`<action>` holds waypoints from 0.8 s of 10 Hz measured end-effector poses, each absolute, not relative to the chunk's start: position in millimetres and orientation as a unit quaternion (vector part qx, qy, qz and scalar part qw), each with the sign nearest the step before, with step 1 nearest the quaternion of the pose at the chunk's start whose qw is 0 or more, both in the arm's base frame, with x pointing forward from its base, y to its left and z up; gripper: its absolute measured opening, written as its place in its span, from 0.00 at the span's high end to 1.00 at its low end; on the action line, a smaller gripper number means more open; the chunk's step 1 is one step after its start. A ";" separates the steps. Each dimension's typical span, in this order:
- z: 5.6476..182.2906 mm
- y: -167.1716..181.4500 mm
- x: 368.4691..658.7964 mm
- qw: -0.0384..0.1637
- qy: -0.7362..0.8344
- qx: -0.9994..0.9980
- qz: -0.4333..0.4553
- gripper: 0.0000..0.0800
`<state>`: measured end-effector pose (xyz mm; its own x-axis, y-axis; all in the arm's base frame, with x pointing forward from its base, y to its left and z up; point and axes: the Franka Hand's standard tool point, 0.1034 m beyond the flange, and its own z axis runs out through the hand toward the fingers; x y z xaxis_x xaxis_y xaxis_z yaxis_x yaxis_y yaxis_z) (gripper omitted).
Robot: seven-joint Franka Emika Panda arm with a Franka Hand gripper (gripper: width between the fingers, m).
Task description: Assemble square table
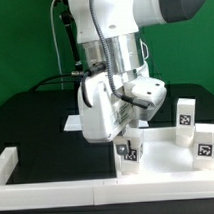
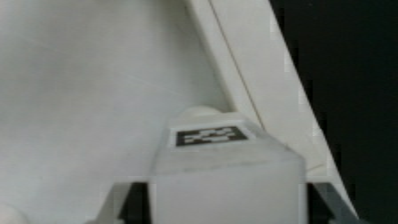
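The square table's white slab (image 1: 165, 159) lies flat at the exterior view's lower right. Two white tagged legs (image 1: 185, 114) (image 1: 203, 144) stand upright on its far and right corners. My gripper (image 1: 126, 134) is shut on a third white leg (image 1: 128, 150), held upright at the slab's near-left corner. In the wrist view this leg (image 2: 221, 170) fills the space between the dark fingers (image 2: 128, 203), its tag facing the camera, with the slab's surface (image 2: 89, 100) and edge (image 2: 249, 60) beyond. Whether the leg's foot sits in a socket is hidden.
A white L-shaped rail (image 1: 17, 160) runs along the exterior view's left and front (image 1: 68, 183). The marker board (image 1: 70, 121) lies on the black table behind the arm. Black tabletop (image 2: 350, 80) shows beside the slab's edge.
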<state>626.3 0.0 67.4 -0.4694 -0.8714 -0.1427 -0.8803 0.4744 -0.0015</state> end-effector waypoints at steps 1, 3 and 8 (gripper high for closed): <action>67.6 -1.0 625.1 0.056 0.864 -0.499 0.033 0.63; 66.4 -0.8 624.1 0.054 0.864 -0.500 0.034 0.39; 108.5 22.9 625.6 0.083 0.855 -0.510 0.035 0.19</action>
